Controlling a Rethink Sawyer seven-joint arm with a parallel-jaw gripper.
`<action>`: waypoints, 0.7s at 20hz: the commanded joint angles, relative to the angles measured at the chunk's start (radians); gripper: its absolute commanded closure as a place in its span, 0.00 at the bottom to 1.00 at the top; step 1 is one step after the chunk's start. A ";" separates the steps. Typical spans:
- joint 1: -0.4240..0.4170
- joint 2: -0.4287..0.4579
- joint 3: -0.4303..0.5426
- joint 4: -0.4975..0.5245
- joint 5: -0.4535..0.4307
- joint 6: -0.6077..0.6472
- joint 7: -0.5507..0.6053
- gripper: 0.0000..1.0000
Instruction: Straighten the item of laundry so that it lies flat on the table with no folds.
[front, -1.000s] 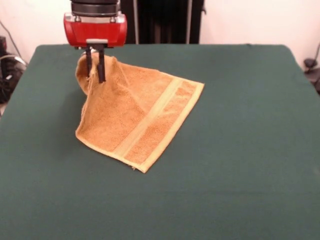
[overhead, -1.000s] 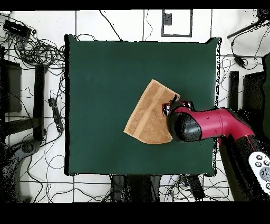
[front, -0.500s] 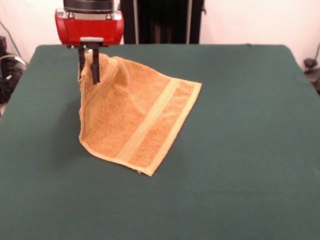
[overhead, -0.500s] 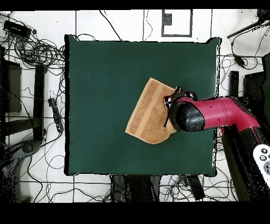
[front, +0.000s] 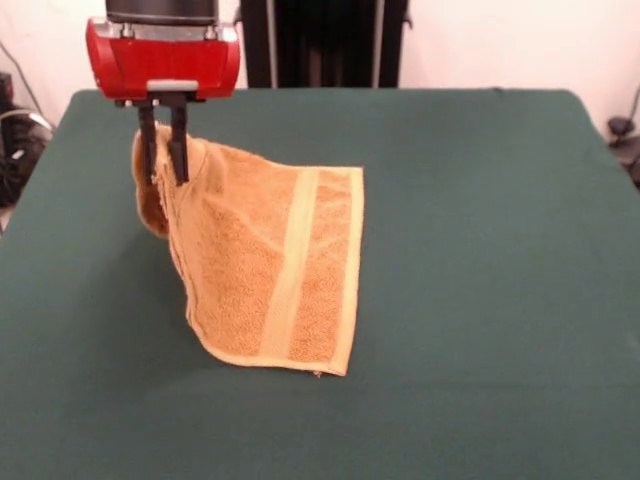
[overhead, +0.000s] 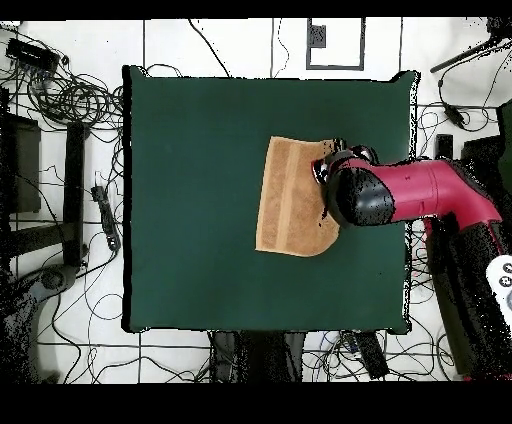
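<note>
Hanging from claw (front: 163, 158), towel (front: 275, 270) slopes down.

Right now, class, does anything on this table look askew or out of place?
Yes, the towel. It does not lie flat: the gripper is shut on one corner and holds it up, so the cloth hangs in a slope to the table, with a bunched fold beside the fingers. Nothing looks spilled or damaged.

One camera faces the robot across the counter (front: 480, 300); another looks straight down; both share the counter.
</note>
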 joint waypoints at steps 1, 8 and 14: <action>0.003 0.092 0.095 -0.037 0.000 0.039 -0.301 1.00; -0.009 0.139 0.132 -0.045 0.037 0.117 -0.377 0.00; -0.002 0.098 0.090 -0.004 0.016 0.043 -0.217 0.00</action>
